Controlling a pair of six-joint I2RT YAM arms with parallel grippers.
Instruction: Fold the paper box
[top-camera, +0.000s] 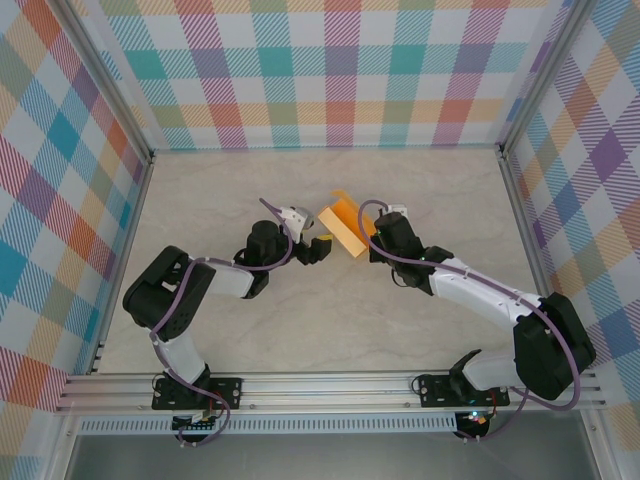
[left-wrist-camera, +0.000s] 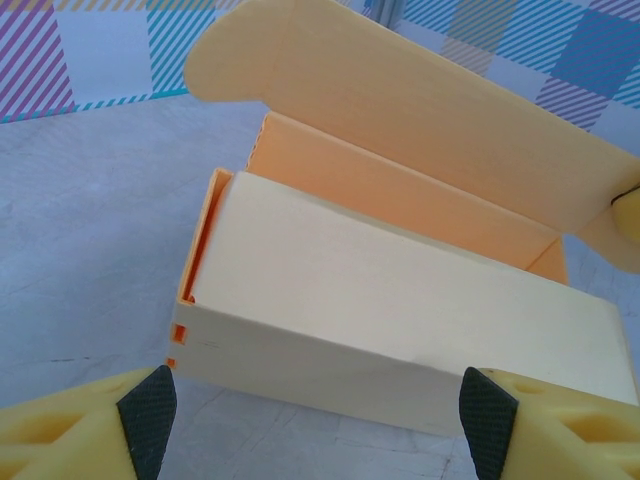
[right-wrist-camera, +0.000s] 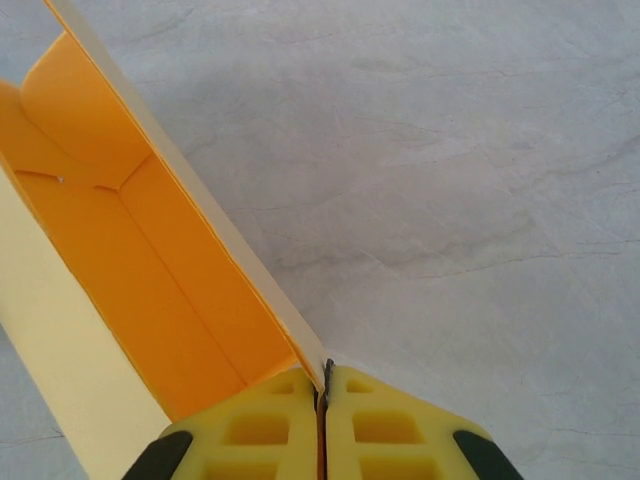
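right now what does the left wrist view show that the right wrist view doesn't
Left wrist view: the paper box from outside, with its pale wall in front and its lid raised behind. The left gripper is open in front of it, and there is a checked wall beyond. Right wrist view: the box's orange inside, and the right gripper shut on a flap edge. Both: the box and the marbled table.

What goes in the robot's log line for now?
paper box: lid up | left gripper: open, facing box | right gripper: shut on lid edge
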